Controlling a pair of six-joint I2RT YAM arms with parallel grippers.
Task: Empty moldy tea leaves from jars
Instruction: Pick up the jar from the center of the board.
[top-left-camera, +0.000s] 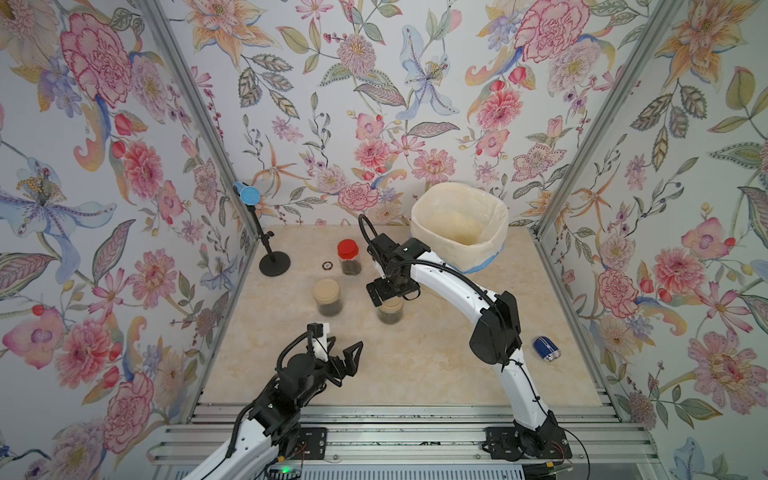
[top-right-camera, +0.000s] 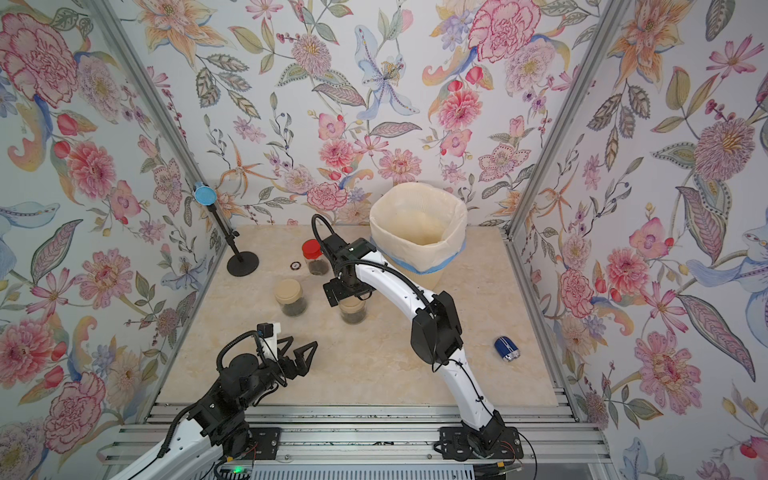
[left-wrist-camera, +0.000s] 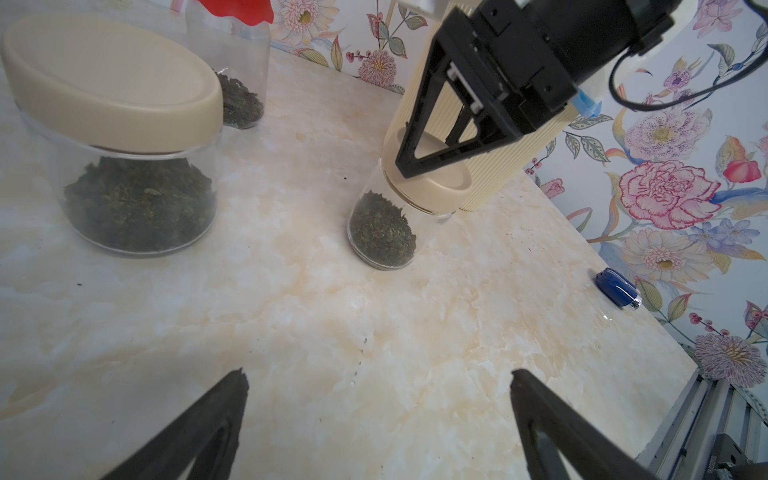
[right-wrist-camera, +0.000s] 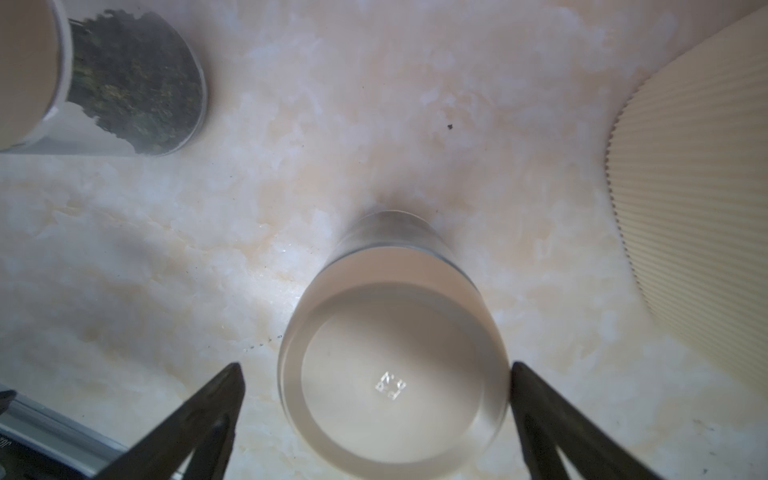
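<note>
Three jars (top-right-camera: 291, 298) stand straight up on your bench (top-left-camera: 415, 365), lids on top.
Your left jaws hang wide open near the front, holding nothing. Next come a squat beige-lid jar (top-left-camera: 327, 297), a taller red-cap jar (top-left-camera: 349, 258) and a second beige-lid jar (top-left-camera: 390, 313), each with tea leaves (left-wrist-camera: 137, 203) at the bottom. Your right jaws are wide open around that last lid (right-wrist-camera: 395, 374), not gripping.

You have open table (top-left-camera: 415, 365) toward 6 o'clock; jars (top-left-camera: 327, 297) crowd centre to 11 o'clock, and the ribbed bin (top-left-camera: 459, 232) blocks 1 o'clock.
</note>
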